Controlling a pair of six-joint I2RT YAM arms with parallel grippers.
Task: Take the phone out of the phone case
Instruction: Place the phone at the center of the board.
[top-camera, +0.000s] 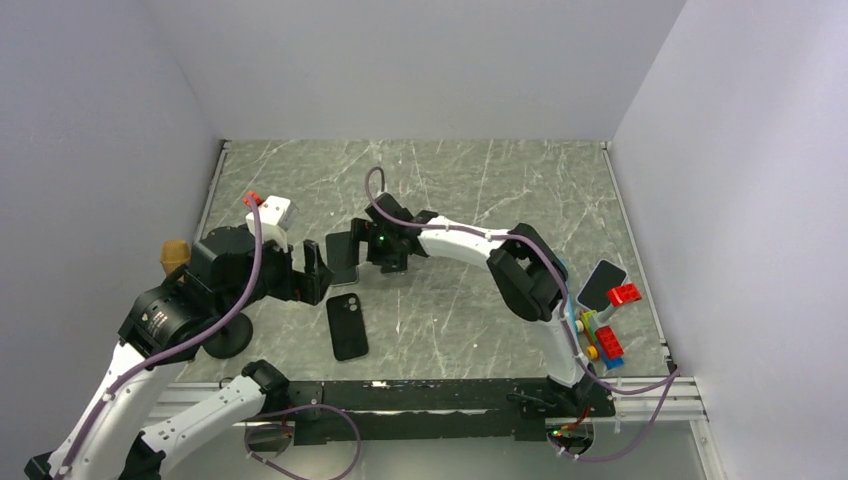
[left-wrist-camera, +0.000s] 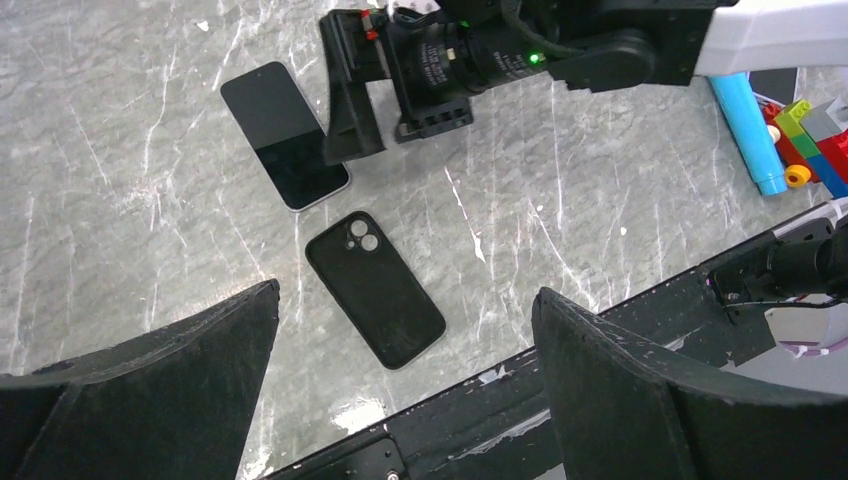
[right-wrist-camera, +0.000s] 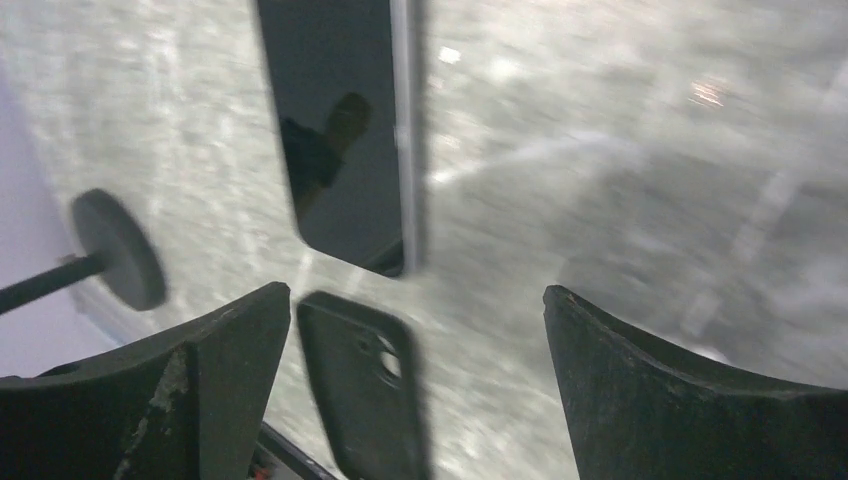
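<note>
The phone (left-wrist-camera: 285, 135) lies screen up on the marble table, bare, with a pale edge. The empty black phone case (left-wrist-camera: 375, 288) lies apart from it, nearer the front, its camera hole showing. In the top view the phone (top-camera: 346, 272) is just behind the case (top-camera: 347, 327). My right gripper (right-wrist-camera: 417, 290) is open and empty, hovering over the phone's (right-wrist-camera: 340, 130) near end, with the case (right-wrist-camera: 365, 390) below it. My left gripper (left-wrist-camera: 405, 290) is open and empty, above the case. In the top view both grippers, left (top-camera: 315, 278) and right (top-camera: 350, 245), sit close together.
Toy bricks (top-camera: 610, 340), a red brick (top-camera: 624, 294) and a dark card (top-camera: 600, 283) lie at the right edge, with a blue marker (left-wrist-camera: 748, 135). A white box (top-camera: 272, 212) sits on the left arm. A black rail (top-camera: 420, 395) runs along the front.
</note>
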